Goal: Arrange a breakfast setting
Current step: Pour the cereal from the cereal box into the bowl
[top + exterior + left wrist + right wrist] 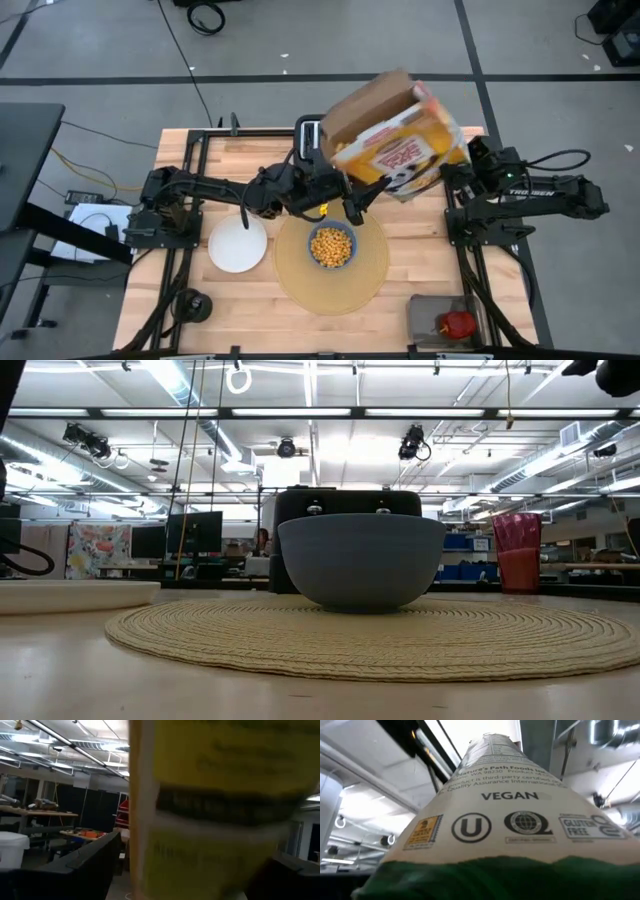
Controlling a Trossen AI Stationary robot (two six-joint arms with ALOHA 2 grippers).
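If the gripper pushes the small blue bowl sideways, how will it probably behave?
The small blue bowl probably slides poorly: it sits on the woven round tan placemat. It may tip before sliding, since its base looks narrow. The yellow cereal inside could spill.

Cereal box [495,820] fills view, close up; side panel reads "VEGAN", gluten-free mark; ceiling lights behind.

The high view looks straight down on the table [420,245]. The low view sits at tabletop level, close to the bowl [360,560], which both share. Each wrist view faces the cereal box [495,820], very near, just ahead of its gripper.
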